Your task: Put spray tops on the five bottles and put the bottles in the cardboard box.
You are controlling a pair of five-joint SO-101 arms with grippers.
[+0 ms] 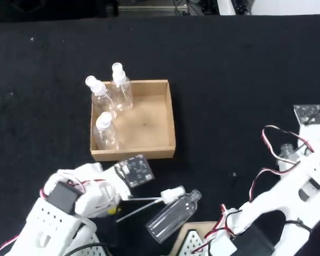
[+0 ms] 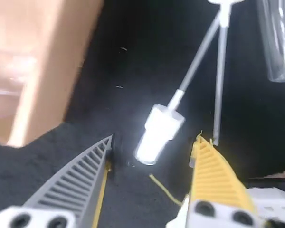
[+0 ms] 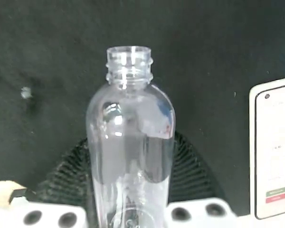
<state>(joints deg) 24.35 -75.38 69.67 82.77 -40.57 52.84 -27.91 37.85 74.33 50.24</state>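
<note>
While a spray top lies on the black table between its fingers, the left claw is spread wide. The grey finger and yellow finger flank the top, and whether either touches it cannot be told. Its thin tube runs off toward a second spray top, whose own tube points back at the yellow finger. Just beside that one, an uncapped bottle lies on its side. The right claw is pinched on another bare-necked bottle, with its black pads against both sides of the body. A phone lies near it. In the cardboard box, three capped bottles stand along one side wall.
</note>
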